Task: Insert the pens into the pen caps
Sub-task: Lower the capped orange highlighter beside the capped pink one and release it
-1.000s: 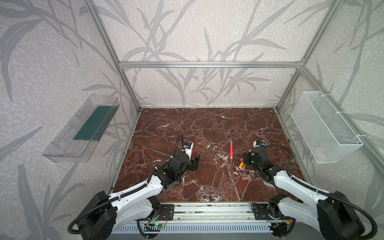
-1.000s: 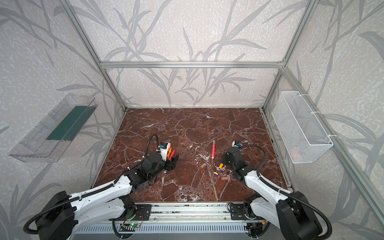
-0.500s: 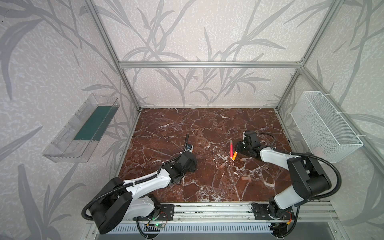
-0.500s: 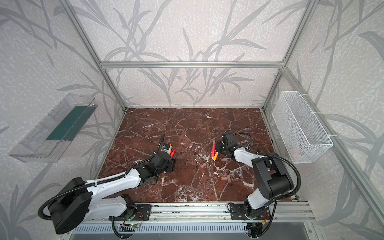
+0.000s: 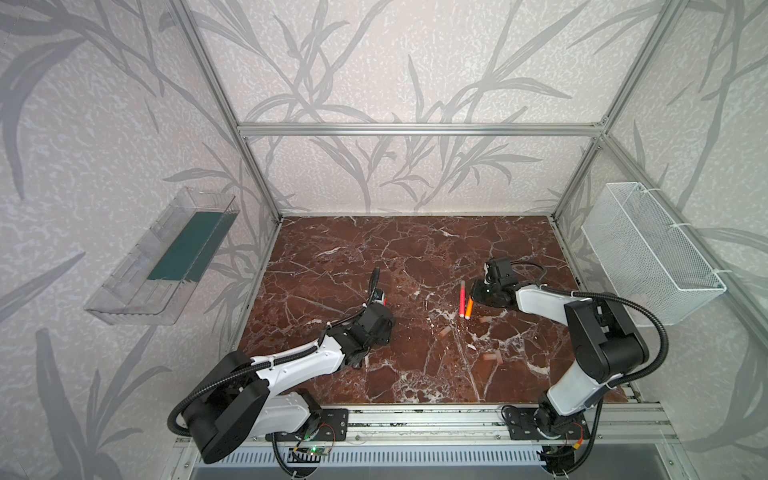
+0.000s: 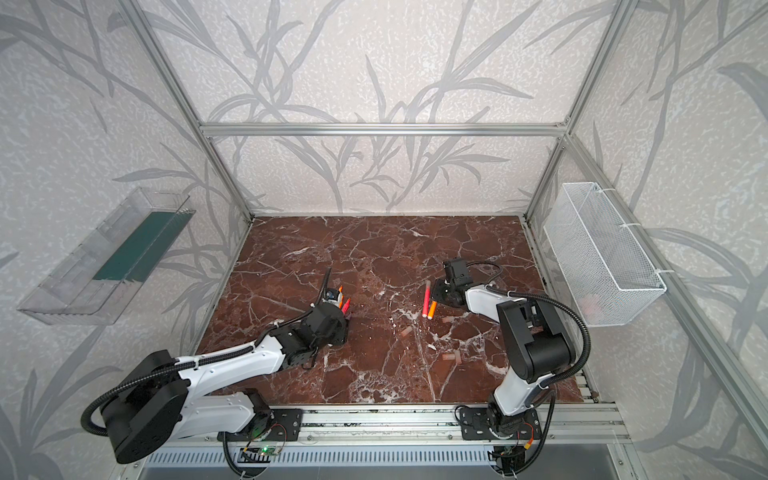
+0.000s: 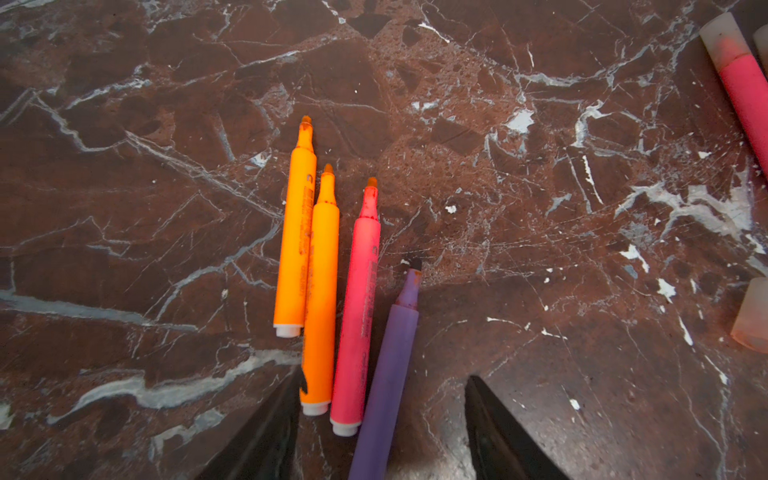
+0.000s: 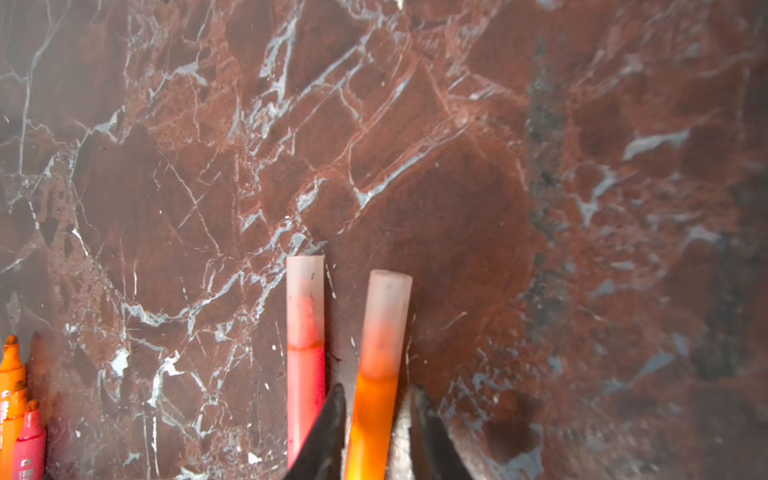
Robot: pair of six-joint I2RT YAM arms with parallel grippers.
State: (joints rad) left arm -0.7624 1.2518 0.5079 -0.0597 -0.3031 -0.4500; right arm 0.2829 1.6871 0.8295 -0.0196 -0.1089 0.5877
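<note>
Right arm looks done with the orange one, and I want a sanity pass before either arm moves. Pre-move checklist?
1. Seating of cap on capped orange pen: ok, it looks fully on.
2. Is right gripper free of that pen: ok, fingers apart with a gap on one side.
3. Retreat clear of capped pink pen: cannot tell; one finger sits between the two pens.
4. Is left gripper open: ok.
5. Only one pen between the left fingers: not ok; purple pen, uncapped pink pen and an uncapped orange pen all lie in the span.
6. Supply of loose caps on the marble: ok, several lie near the right arm.
</note>
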